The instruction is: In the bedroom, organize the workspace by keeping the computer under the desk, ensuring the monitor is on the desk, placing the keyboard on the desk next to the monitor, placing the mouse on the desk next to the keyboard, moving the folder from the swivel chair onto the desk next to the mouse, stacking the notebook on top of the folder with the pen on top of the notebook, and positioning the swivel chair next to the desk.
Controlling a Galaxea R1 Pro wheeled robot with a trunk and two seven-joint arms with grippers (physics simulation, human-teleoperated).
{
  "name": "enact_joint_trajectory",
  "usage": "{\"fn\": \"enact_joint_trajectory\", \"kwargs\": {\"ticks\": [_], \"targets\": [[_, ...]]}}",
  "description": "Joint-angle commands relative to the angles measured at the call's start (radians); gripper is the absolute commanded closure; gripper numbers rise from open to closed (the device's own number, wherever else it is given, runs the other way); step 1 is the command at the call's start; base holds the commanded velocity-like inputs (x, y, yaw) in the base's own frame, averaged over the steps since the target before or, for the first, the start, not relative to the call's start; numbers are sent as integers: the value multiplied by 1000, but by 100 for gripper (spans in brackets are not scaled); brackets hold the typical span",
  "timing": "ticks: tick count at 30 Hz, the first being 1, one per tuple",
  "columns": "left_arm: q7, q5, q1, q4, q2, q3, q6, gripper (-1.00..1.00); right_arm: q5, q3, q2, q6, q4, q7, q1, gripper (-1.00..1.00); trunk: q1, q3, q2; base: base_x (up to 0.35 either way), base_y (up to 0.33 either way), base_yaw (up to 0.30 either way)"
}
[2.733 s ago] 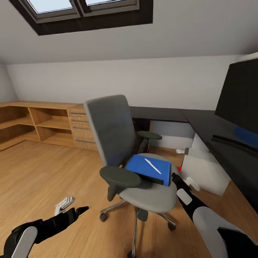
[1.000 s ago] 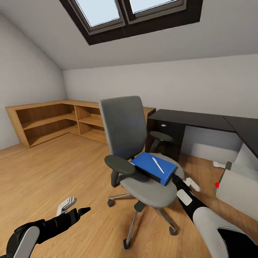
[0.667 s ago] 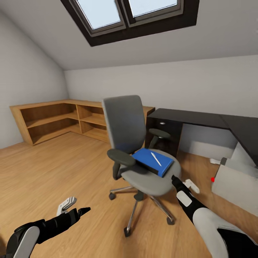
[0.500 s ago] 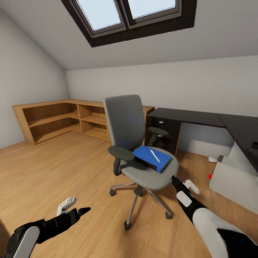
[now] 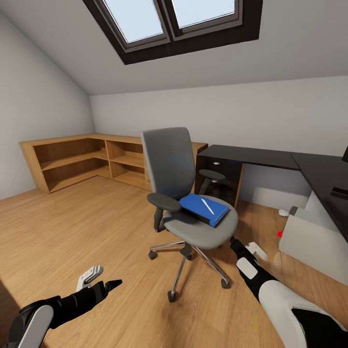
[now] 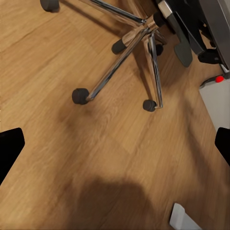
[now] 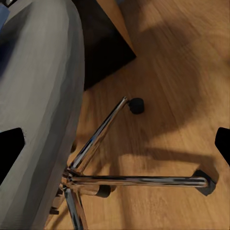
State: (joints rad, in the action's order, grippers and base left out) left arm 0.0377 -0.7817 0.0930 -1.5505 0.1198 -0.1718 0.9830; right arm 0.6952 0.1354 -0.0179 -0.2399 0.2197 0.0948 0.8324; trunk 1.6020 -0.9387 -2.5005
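Observation:
The swivel chair [image 5: 193, 227] stands on the wood floor in the middle of the head view, its grey back toward the left. On its seat lies the blue folder [image 5: 200, 207] with the white pen [image 5: 208, 206] on top. The black desk [image 5: 251, 155] runs along the far wall and down the right side. The light grey computer [image 5: 309, 241] with its red light sits on the floor by it. My left gripper [image 5: 104, 282] hangs open low at the left, over bare floor [image 6: 115, 148]. My right gripper [image 5: 244, 245] is open just right of the chair base [image 7: 96, 177], above seat height.
A low wooden shelf unit [image 5: 72, 159] lines the left wall under the sloped ceiling and skylight [image 5: 169, 19]. The desk's black drawer unit [image 5: 220, 176] stands behind the chair. A small white object [image 5: 283, 211] lies on the floor near the desk.
The whole view has swung left and pulled back, so the chair looks smaller and farther and the monitor has slid to the right edge. Both arms keep their pose, grippers open.

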Motion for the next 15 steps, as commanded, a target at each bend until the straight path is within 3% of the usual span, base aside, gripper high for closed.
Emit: {"fn": "enact_joint_trajectory", "kwargs": {"ticks": [1, 2, 10, 15], "targets": [[4, 2, 1, 0, 0, -1, 5, -100, 7, -2, 0, -2, 0, -1, 1, -100, 0, -1, 0, 0, 0, 0], [4, 2, 1, 0, 0, -1, 5, -100, 3, -3, 4, -7, -1, -32, 1, -100, 0, -1, 0, 0, 0, 0], [4, 3, 1, 0, 0, -1, 5, -100, 3, -3, 5, -5, -3, -38, 1, -100, 0, -1, 0, 0, 0, 10], [4, 3, 1, 0, 0, -1, 5, -100, 3, -4, 5, -4, -4, -38, 1, -100, 0, -1, 0, 0, 0, 167]]}}
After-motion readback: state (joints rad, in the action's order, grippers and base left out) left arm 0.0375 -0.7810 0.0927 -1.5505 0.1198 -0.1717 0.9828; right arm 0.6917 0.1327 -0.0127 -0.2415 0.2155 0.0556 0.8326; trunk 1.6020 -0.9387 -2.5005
